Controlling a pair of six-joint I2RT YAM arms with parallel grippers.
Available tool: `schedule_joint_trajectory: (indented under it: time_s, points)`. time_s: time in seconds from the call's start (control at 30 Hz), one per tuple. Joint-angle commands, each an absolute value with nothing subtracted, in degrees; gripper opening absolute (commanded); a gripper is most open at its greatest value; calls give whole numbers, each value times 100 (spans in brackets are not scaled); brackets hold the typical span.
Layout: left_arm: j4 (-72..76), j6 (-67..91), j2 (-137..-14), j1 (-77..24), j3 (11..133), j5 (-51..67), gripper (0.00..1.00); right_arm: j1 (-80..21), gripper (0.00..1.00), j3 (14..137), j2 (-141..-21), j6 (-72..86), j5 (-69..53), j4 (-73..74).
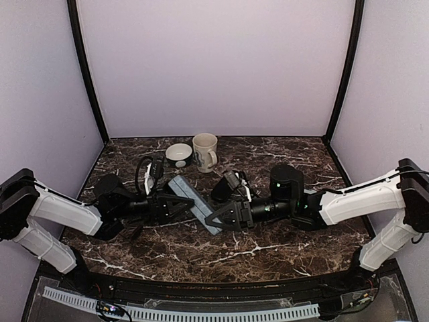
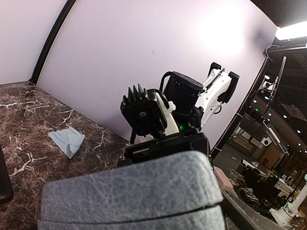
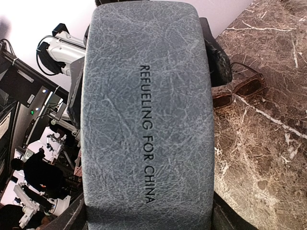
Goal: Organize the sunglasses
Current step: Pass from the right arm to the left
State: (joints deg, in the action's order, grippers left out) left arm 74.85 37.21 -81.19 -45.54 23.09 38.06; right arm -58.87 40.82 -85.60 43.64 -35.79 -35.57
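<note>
The right gripper (image 1: 218,218) is clamped across the width of the grey-blue case (image 3: 148,120) near the middle of the marble table (image 1: 268,248). The left gripper (image 1: 175,204) stands wide, meeting the same case from 9 o'clock. In the right wrist view the brownish sunglasses (image 3: 240,88) lie on the marble just beside the case, at its 2 o'clock. A mug (image 1: 205,152) and a bowl (image 1: 178,155) stand at 12 o'clock.

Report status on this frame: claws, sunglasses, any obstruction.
Right claw clamped on grey-blue case; left claw open at its other end. Brown sunglasses lying loose beside it, not cased. Mug and bowl behind, clear.
</note>
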Motion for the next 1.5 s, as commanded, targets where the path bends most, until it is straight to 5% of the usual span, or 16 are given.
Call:
schedule_joint_trajectory:
  time_s: [0.0,0.53,1.47]
  points:
    - [7593,3835,-8024,-4551,2300,3907,91,-5827,9,4124,-8429,4290,-3224,-3793]
    - [7538,3967,-7785,-4562,2436,3427,99,-5670,10,4868,-8455,4015,-2549,-3368]
    - [7252,4481,-8261,-4130,3226,3948,94,-5652,11,5020,-8552,3807,-3386,-3269]
